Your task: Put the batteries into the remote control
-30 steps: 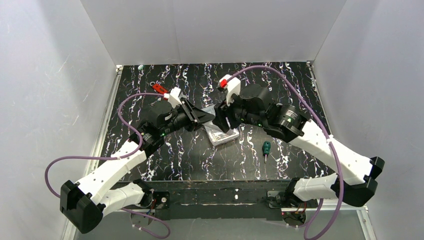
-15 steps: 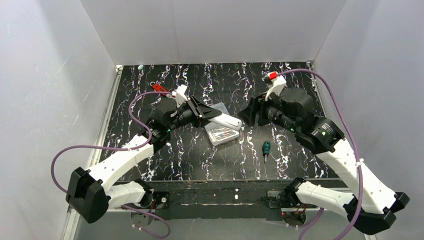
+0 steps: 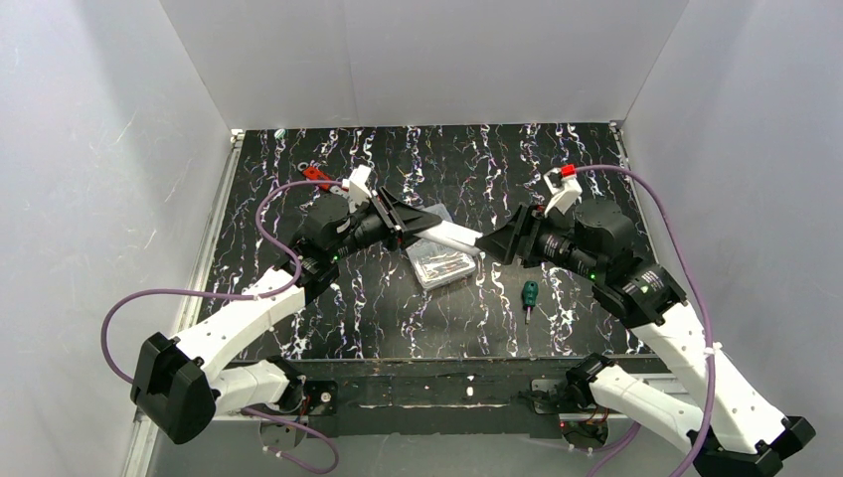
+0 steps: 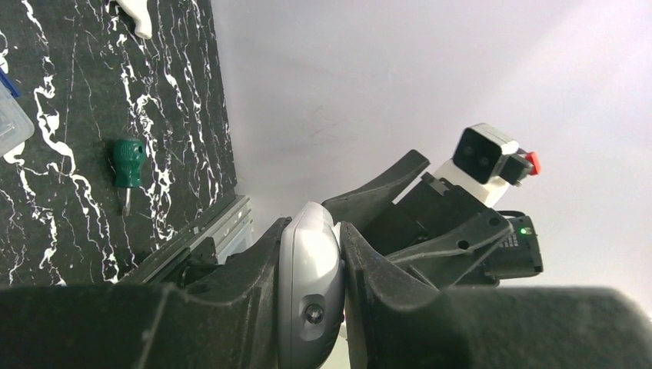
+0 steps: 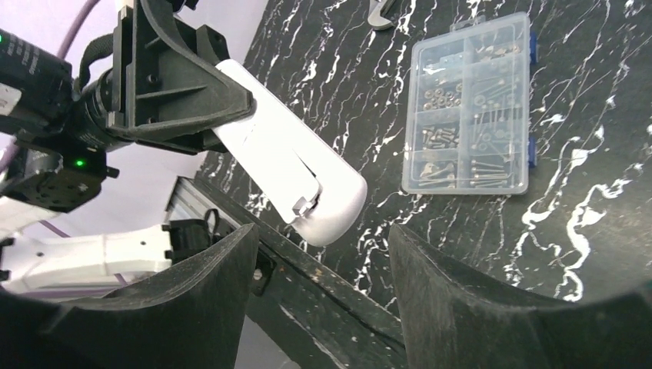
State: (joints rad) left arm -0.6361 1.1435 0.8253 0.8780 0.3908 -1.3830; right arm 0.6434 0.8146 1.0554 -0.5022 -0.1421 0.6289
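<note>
My left gripper (image 3: 403, 221) is shut on one end of the white remote control (image 3: 452, 237) and holds it above the table, its free end pointing right. In the left wrist view the remote control (image 4: 310, 292) is pinched between both fingers. My right gripper (image 3: 497, 243) stands open, facing that free end at a short distance. In the right wrist view the remote control (image 5: 288, 165) has a seam and a small catch along its side, and its rounded tip hangs just ahead of the open right gripper (image 5: 323, 231). No batteries show in any view.
A clear compartment box (image 3: 442, 266) of small screws lies on the black marbled table below the remote. A green-handled screwdriver (image 3: 530, 295) lies to its right. A red tool (image 3: 316, 176) lies at the back left. White walls close in three sides.
The right gripper left the remote, pulled back to the right, then dropped level with its free end, its jaws wider. The left gripper shifted slightly to the right, still holding the remote over the box.
</note>
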